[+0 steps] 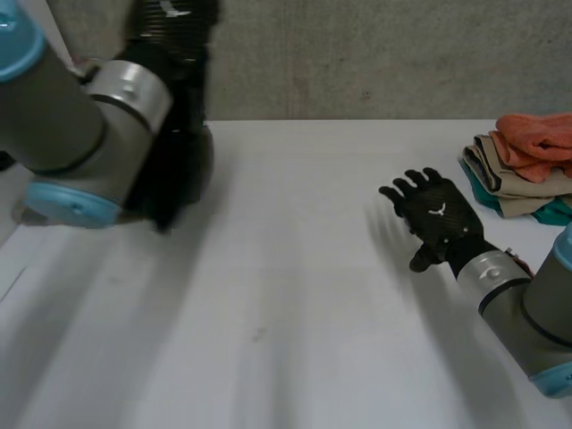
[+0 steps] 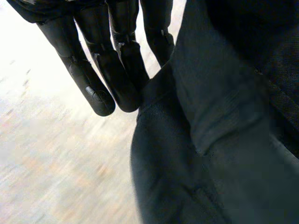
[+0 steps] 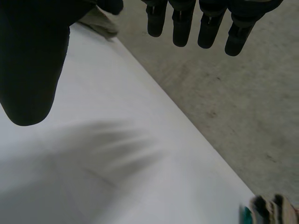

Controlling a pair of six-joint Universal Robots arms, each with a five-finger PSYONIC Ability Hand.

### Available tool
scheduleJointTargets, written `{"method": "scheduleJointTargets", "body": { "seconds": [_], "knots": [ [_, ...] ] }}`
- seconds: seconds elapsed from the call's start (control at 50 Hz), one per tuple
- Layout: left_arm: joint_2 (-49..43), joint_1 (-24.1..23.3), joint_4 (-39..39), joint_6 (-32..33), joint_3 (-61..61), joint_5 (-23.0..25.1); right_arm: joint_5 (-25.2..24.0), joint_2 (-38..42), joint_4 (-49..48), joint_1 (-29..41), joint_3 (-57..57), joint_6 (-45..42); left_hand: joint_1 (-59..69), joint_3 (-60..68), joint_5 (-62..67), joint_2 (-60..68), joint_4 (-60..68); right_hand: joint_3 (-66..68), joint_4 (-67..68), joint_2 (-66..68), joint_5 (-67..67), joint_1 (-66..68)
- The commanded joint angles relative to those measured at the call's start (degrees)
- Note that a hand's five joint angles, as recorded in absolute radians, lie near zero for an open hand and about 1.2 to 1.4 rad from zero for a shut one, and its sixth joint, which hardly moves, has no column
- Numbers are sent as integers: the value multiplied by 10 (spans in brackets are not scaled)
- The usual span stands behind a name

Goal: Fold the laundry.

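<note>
Dark cloth (image 1: 176, 170): hangs at the end of the left arm (image 1: 71, 116). Its long axis runs up and down and its lower end points at the table (image 1: 286, 322). Whether that end touches the table cannot be told.
Cloth make: near-black, soft and finely woven. In the left wrist view the cloth (image 2: 219, 140) falls in broad folds with a stitched seam, lying against the side of the left hand (image 2: 117, 70).
Left hand: it grips the cloth.
Right hand (image 1: 435, 217): spread wide, palm down over bare table, holding nothing, well apart from the dark cloth. In its own wrist view the fingers (image 3: 182, 28) are straight and parted.
Pile (image 1: 514, 174): near the right hand but apart from it, on the side away from the left hand.
Pile make: an orange cloth (image 1: 539, 134) lies crumpled on top, a beige cloth (image 1: 500, 179) is under it, and a teal cloth (image 1: 556, 211) is lowest.
Table: white, smooth and matt.
Wall (image 1: 384, 54): grey, rough concrete beyond the table's far edge.
</note>
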Motion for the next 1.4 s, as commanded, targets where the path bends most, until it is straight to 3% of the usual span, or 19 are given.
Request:
{"method": "scheduleJointTargets", "body": {
  "seconds": [0.02, 0.1, 0.16, 0.18, 0.22, 0.32, 0.4, 0.5, 0.64, 0.74, 0.88, 1.08, 1.18, 1.4],
  "knots": [
    [-50, -129, -33, -34, 16, -10, 57, 2, 1, -23, -28, 52, 150, 120, 135, 122, 113, -18, -17, -17, -23, -25],
    [-112, -180, -34, -56, 27, -11, 104, 4, 7, -34, -45, 83, 150, 120, 135, 122, 113, -18, -17, -17, -23, -25],
    [-156, -217, -48, -81, 37, -7, 117, 6, 10, -38, -51, 93, -113, -143, -128, -141, -150, -18, -17, -17, -23, -25],
    [-175, -231, -62, -89, 43, -5, 121, 6, 13, -40, -54, 96, -360, -391, -376, -388, -397, -18, -17, -17, -23, -25],
    [-187, -241, -79, -90, 47, -5, 124, 6, 15, -41, -55, 97, -547, -577, -562, -575, -584, -18, -17, -17, -23, -25],
    [-164, -233, -144, -71, 60, -9, 121, 2, 23, -44, -57, 102, -550, -580, -565, -578, -587, -18, -17, -17, -23, -25],
    [-116, -190, -180, -51, 58, -6, 116, -8, 36, -42, -58, 108, -550, -580, -565, -578, -587, -18, -17, -17, -23, -25],
    [-51, -112, -196, -48, 41, 2, 119, -39, 86, -31, -65, 120, -550, -580, -565, -578, -587, -18, -17, -17, -23, -25],
    [-37, -4, -213, -34, 15, 46, 114, -88, 209, -10, -85, 168, -550, -580, -565, -578, -587, -18, -17, -17, -23, -25],
    [-52, 85, -247, 30, -20, 89, 112, -131, 305, 10, -96, 213, -550, -580, -565, -578, -587, -18, -17, -17, -23, -25],
    [-72, 179, -252, 131, -76, 127, 115, -190, 348, 68, -79, 218, -550, -580, -565, -578, -587, 0, 1, 1, -5, -7],
    [-131, 232, -222, 157, -88, 192, 127, -200, 364, 199, -77, 251, -521, -551, -536, -549, -558, 74, 75, 75, 69, 67],
    [-166, 242, -218, 180, -77, 199, 175, -130, 358, 263, -91, 273, -366, -397, -382, -395, -404, 88, 89, 89, 83, 81],
    [-213, 239, -206, 229, -51, 186, 294, 52, 304, 336, -156, 284, -374, -405, -390, -403, -412, 69, 70, 70, 64, 62]
  ]
}}
